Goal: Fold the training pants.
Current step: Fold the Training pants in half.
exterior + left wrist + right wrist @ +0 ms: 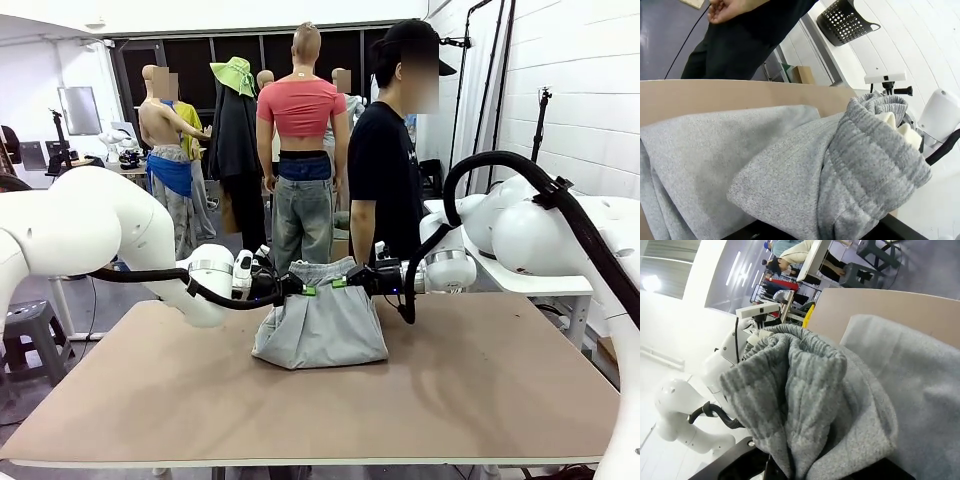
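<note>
Training pants (320,322) sit near the middle of my table (470,390), already doubled into a short bundle, and I judge the fold about half done, with the lifted waistband end yet to be carried over and laid flat. My left gripper (300,290) and right gripper (345,282) are each pinched tight on a waistband corner, holding that edge raised while the rest hangs to the tabletop between them.

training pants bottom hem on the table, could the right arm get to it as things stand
Probably not right away: the right gripper is shut on the training pants waistband, as is the left gripper. The hem itself lies unobstructed on the table.
</note>
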`<control>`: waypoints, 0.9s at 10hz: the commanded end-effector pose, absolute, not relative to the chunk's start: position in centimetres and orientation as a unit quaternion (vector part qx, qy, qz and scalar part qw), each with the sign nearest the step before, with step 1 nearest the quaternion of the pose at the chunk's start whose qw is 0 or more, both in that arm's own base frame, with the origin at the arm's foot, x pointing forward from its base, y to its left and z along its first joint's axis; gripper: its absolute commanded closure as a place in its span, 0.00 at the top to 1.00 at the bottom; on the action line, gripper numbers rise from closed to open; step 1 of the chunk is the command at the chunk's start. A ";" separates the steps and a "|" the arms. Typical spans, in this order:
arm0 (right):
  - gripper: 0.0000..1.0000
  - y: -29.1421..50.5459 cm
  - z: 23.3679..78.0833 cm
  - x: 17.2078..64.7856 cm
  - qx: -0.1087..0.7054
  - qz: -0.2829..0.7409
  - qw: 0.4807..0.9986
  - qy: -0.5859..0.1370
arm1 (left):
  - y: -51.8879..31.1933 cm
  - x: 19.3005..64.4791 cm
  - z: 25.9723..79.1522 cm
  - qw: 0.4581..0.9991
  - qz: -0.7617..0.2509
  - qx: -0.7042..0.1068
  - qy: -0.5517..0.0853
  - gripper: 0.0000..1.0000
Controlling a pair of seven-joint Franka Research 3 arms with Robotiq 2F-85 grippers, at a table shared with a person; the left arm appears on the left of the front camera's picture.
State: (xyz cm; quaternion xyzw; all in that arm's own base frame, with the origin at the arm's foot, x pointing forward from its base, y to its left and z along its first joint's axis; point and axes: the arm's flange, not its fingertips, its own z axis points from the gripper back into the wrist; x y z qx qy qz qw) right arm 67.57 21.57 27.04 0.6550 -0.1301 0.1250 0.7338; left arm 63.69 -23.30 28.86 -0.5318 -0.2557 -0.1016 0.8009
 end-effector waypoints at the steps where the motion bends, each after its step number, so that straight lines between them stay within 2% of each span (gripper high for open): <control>1: 0.00 21.4 27.3 69.4 0.660 0.101 0.732 -0.132 | -22.8 65.0 28.3 0.804 -0.079 -0.535 -0.249 0.00; 9: 0.00 20.5 24.6 71.3 0.638 0.051 0.761 -0.107 | -22.6 67.1 25.1 0.831 -0.033 -0.518 -0.201 0.00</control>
